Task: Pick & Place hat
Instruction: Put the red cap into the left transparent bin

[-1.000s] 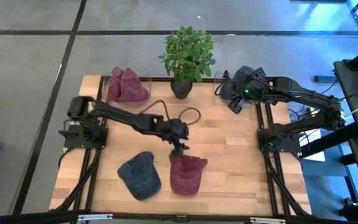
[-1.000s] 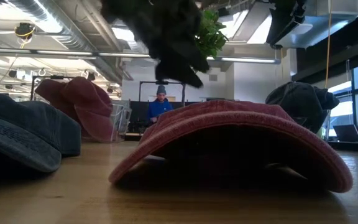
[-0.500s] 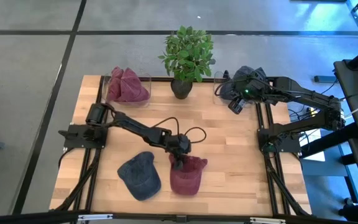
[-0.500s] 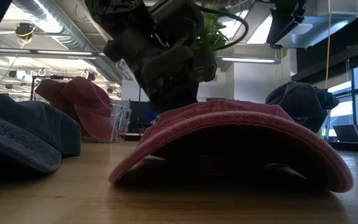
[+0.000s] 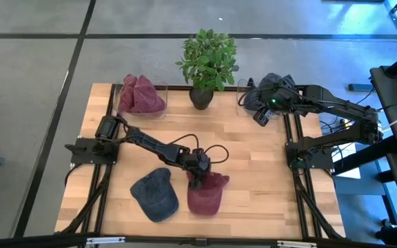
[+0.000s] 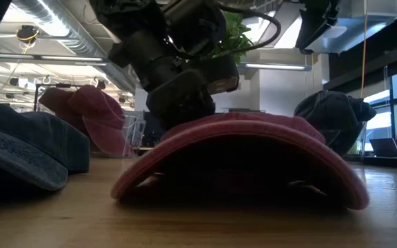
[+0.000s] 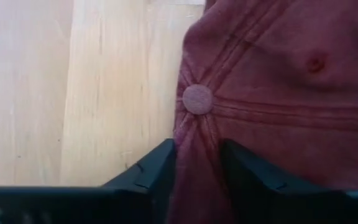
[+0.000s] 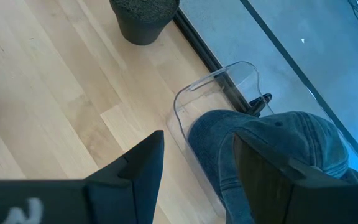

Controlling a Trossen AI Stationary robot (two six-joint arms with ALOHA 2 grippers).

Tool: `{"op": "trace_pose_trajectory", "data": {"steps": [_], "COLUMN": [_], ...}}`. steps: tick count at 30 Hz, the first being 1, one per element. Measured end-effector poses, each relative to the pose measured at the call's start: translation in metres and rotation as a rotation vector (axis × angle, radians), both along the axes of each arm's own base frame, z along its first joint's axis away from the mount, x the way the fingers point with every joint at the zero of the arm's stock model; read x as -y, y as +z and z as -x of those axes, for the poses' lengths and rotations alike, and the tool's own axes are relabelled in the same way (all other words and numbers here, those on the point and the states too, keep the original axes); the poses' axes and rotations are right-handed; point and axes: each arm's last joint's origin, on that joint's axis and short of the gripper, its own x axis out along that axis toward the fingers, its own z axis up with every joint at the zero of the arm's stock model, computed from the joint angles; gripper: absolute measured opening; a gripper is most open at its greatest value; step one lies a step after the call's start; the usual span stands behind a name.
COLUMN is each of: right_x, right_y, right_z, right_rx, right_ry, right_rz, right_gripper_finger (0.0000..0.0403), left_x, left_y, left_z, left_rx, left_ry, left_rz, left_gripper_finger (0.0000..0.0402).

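Since a second ago, the left gripper (image 5: 197, 178) has dropped from above onto the maroon cotton baseball cap (image 5: 206, 193) lying on the pale wooden table (image 5: 253, 158), nudging it. Its fingers pinch a fold of crown fabric beside the top button (image 7: 197, 99). With so thin a fold held, the cap could slip free on lifting. The right gripper (image 5: 259, 116), fingers spread, waits over the dark blue denim cap (image 8: 278, 149) at the far right corner.

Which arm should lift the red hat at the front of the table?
Left. The left gripper is already on the red hat, its fingers pinching a fold of the crown. The right gripper sits at the far right corner over a blue hat.
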Motion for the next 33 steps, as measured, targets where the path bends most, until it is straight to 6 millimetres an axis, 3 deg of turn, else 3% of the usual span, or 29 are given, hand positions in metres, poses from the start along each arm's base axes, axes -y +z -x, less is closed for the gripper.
{"op": "trace_pose_trajectory", "data": {"steps": [6,12,21,33], "right_x": [0.000,0.000,0.000,0.000], "right_y": [0.000,0.000,0.000,0.000], "right_z": [0.000,0.000,0.000,0.000], "right_rx": [-0.001,-0.001,-0.013,-0.021], "right_ry": [0.001,0.002,0.016,0.024], "right_rz": [0.001,0.001,0.008,0.012], "right_gripper_finger": [0.0193,0.0193,0.0193,0.0193], "left_x": [0.001,-0.008,-0.028,-0.063], "left_y": [0.000,0.013,0.103,0.220], "left_z": [0.000,0.002,0.031,0.120], "left_rx": [-0.008,-0.051,0.057,0.358], "left_ry": [-0.002,0.142,0.244,0.532], "left_rz": [0.031,0.271,0.394,0.385], "left_gripper_finger": [0.0023,0.0006,0.0004,0.0003]}}
